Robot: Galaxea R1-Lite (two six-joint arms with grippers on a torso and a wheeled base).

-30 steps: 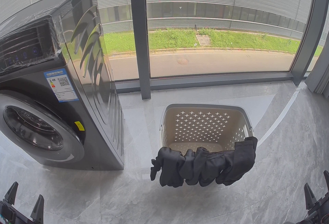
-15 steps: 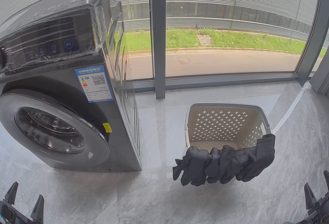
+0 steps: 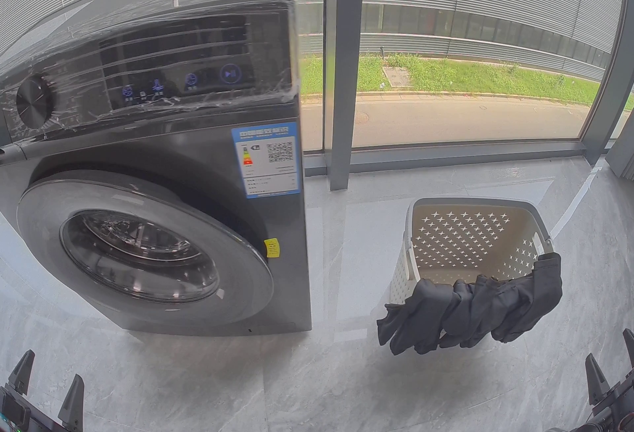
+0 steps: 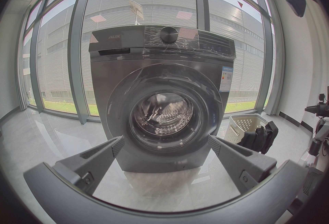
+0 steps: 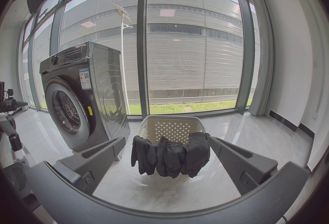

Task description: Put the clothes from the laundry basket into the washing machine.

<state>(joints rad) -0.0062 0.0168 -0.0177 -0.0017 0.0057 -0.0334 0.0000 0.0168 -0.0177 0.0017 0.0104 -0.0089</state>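
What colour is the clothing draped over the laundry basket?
The clothing is black, clearest in right wrist view.

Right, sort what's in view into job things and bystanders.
Job: dark grey front-loading washing machine, door shut; cream perforated plastic laundry basket; black clothes draped over its near rim; open left gripper; open right gripper.
Just there: grey window post; glossy marble floor.
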